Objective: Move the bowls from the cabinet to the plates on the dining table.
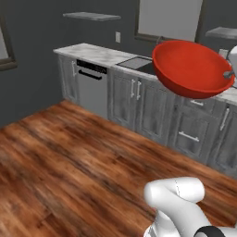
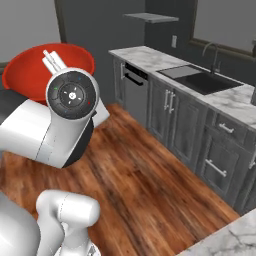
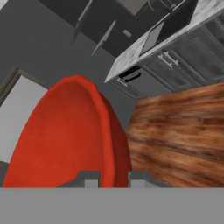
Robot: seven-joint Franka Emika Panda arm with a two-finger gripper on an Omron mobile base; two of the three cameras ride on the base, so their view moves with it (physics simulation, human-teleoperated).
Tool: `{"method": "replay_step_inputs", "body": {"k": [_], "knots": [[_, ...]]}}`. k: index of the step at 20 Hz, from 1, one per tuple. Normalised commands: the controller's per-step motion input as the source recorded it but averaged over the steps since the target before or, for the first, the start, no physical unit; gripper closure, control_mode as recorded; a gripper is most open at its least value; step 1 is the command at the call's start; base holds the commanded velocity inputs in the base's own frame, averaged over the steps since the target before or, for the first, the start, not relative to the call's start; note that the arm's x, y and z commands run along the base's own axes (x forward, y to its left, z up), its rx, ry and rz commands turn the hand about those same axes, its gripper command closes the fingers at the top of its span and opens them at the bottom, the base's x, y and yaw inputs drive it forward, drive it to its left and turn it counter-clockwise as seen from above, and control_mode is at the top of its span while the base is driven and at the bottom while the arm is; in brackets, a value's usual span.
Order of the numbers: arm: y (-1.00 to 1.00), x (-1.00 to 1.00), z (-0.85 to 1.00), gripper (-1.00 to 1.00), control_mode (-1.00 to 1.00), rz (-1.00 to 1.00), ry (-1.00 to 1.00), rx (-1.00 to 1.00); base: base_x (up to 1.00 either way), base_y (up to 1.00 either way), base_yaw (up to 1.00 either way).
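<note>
Above the wood floor (image 1: 69,152), one red bowl (image 1: 190,69) sits clenched between two fingers (image 3: 89,179).

We can read no text, label, brand, number or sign anywhere in these pictures; no surface carries legible marking.

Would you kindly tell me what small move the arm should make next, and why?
Probably carry on toward the dining table, keeping the grip steady. The gripper is shut on the rim of the glossy red round bowl, which hangs tilted in mid-air over the brown wooden floor, with no plate beneath it.
</note>
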Motion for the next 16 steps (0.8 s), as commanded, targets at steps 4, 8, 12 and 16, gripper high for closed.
{"method": "replay_step_inputs", "body": {"k": [4,8,12,16], "knots": [[0.0,0.0,0.0,1.0,1.0,0.0,0.0,0.0,0.0,0.03,-0.25],[0.0,0.0,0.0,1.0,1.0,0.0,0.0,0.0,0.0,0.03,-0.25],[0.0,0.0,0.0,1.0,1.0,0.0,0.0,0.0,0.0,0.03,-0.25],[0.0,0.0,0.0,1.0,1.0,0.0,0.0,0.0,0.0,0.03,-0.25]]}}
